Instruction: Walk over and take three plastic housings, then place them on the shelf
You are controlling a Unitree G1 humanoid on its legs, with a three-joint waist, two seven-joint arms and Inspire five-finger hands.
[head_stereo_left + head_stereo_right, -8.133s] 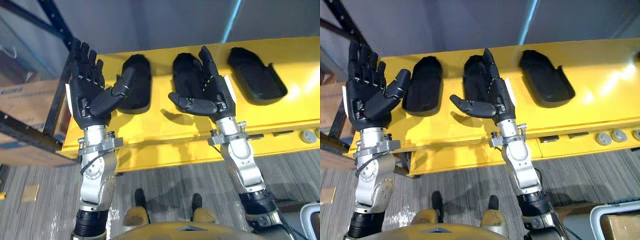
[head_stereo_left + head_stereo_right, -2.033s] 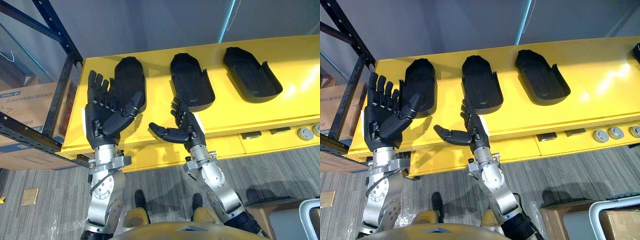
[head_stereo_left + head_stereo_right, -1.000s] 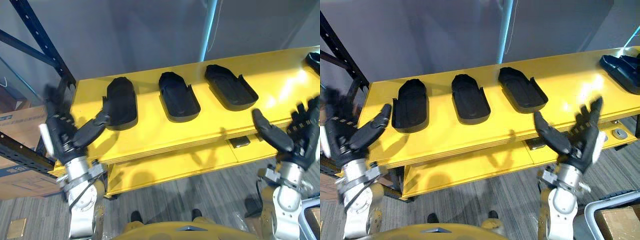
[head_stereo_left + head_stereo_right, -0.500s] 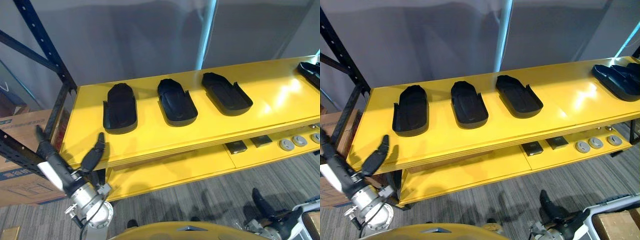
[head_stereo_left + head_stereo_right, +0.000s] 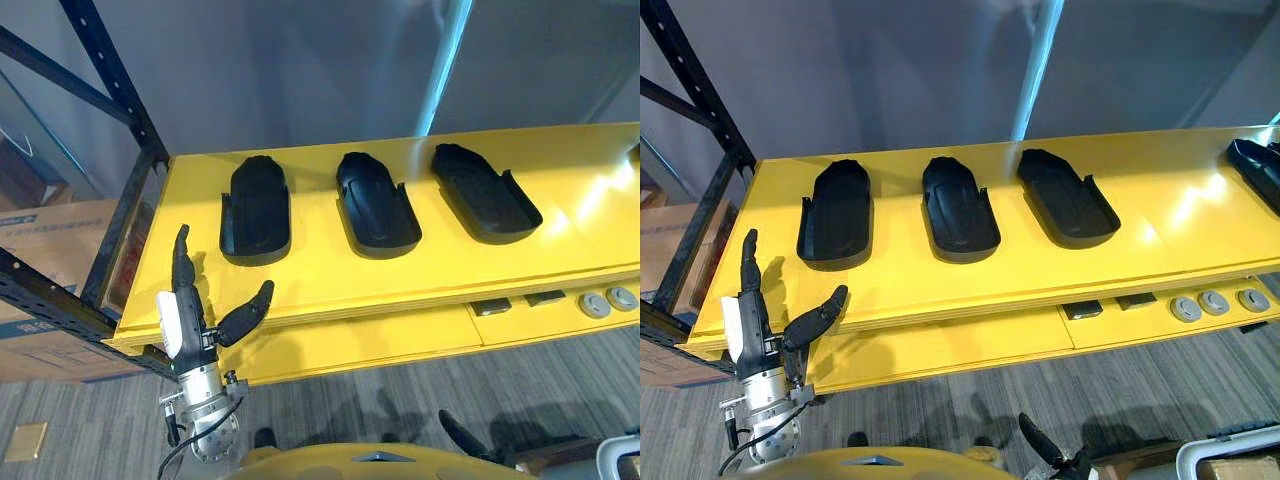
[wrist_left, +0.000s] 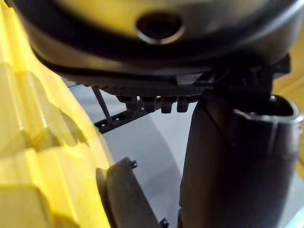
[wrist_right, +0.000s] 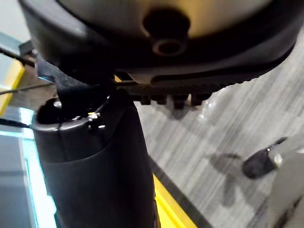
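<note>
**Three plastic housings on a yellow tabletop, both hands low**

Surface and room. A yellow tabletop (image 5: 470, 265) runs across the head views in front of a grey wall (image 5: 300, 70) crossed by a light-blue vertical strip (image 5: 443, 65). Under its front edge sits a yellow lower tier (image 5: 380, 335) carrying three round grey discs (image 5: 594, 303) and small dark blocks (image 5: 490, 307). A dark blue rack upright (image 5: 122, 85) stands at the tabletop's left end, with a cardboard box (image 5: 60, 235) behind its lower beam. The floor (image 5: 400, 380) is grey striped carpet.

Containers. The left housing (image 5: 256, 212), middle housing (image 5: 376, 205) and right housing (image 5: 483, 193) lie in a row on the tabletop. They are apart from one another, each a shallow black shell with its hollow side up. A fourth black housing (image 5: 1255, 160) lies at the tabletop's far right end.

Hands. The left hand (image 5: 188, 325) is raised before the tabletop's front left corner, its fingers (image 5: 182, 262) straight and together, the thumb spread wide, clear of the housings. The right hand (image 7: 95, 161) hangs low over the floor; it is open.
</note>
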